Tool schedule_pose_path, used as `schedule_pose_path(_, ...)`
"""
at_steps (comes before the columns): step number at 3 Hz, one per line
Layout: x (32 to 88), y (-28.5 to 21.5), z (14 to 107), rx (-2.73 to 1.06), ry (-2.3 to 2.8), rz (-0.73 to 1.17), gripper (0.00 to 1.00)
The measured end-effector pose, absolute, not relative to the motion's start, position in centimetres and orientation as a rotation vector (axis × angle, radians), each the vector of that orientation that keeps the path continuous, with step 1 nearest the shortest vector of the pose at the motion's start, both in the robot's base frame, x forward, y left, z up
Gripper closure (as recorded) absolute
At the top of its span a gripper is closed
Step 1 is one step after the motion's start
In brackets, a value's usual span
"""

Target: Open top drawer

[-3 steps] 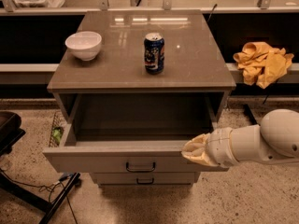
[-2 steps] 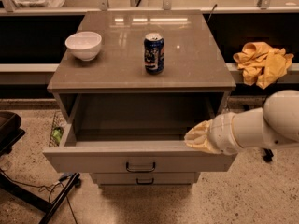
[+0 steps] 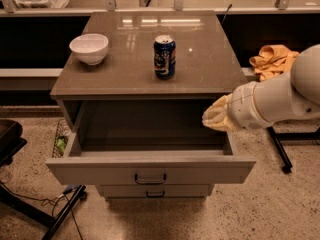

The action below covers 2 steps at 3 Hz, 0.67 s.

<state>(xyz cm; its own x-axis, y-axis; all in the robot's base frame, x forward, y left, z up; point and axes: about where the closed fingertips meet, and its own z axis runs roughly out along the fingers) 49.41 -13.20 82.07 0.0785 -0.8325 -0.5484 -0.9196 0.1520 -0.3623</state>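
The top drawer of the grey-taupe cabinet stands pulled far out, with its deep boxy inside showing and nothing visible in it. Its small black bar handle sits at the centre of the flat front. My gripper, a cream-coloured tip on a thick white arm, hangs at the drawer's right side, above its right wall and just below the cabinet top. It is apart from the handle.
A white bowl and a blue drink can stand on the cabinet top. A lower drawer is closed. A yellow cloth lies at the right. A black chair stands at the left, and a black stand leg at the right.
My gripper has risen from the drawer's front right edge and drawn back towards the cabinet's right side. The drawer stays pulled out as before.
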Motion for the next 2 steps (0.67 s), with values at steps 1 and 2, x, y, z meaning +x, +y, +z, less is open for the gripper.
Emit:
schedule_pose_path(1, 49.3, -13.0, 81.6, -1.685, 1.764, 0.164, 1.00)
schedule_pose_path(2, 50.8, -12.6, 79.4, -1.679, 1.764, 0.161, 1.00)
